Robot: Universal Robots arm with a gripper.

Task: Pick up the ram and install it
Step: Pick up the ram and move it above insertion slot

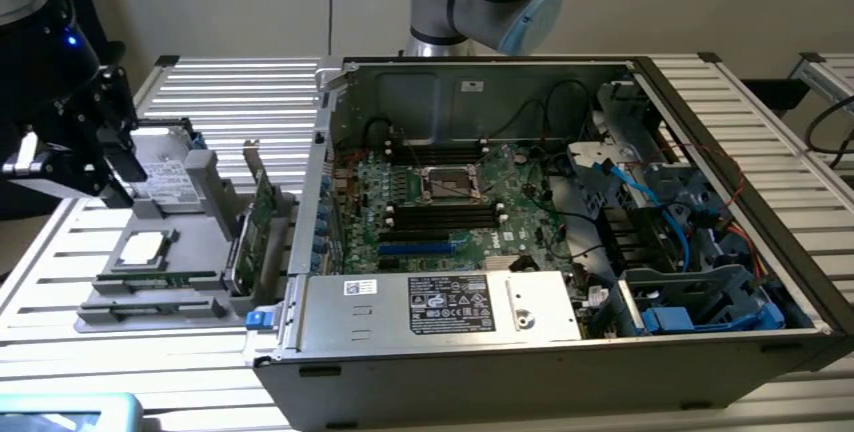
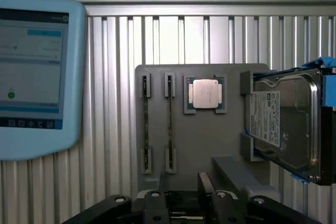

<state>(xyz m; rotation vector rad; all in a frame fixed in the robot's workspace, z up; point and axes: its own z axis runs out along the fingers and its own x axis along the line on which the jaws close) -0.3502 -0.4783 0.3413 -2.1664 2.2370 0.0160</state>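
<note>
In the exterior view, the ram (image 1: 154, 279) is showing as a long, thin green strip, standing on edge in a slot of the grey tray (image 1: 200, 302) near its front. A twin stick (image 1: 144, 304) is sitting in the slot just beside it. A processor chip (image 1: 144, 247) is lying on the same tray, further back, and a green expansion card (image 1: 260, 217) is standing upright along the tray's side. The tray is resting on a slatted aluminium table (image 1: 214, 92), just beside an open computer case (image 1: 534, 352) whose motherboard (image 1: 441, 202) is facing up. My gripper (image 1: 114, 174) is hanging at the exterior view's left, over the back end of the tray.

In the wrist view, I am looking straight down on the ram (image 2: 169, 124) and its twin (image 2: 145, 124), each showing as a narrow dark line between end clips. The chip (image 2: 205, 94) is lying next to them, a hard drive (image 2: 286, 124) is filling the tray's far side, and a blue-framed tablet (image 2: 37, 72) is lying on the slats. My gripper (image 2: 181, 205) is hovering with its fingers (image 2: 156, 205) spread apart, holding nothing and touching nothing.
</note>
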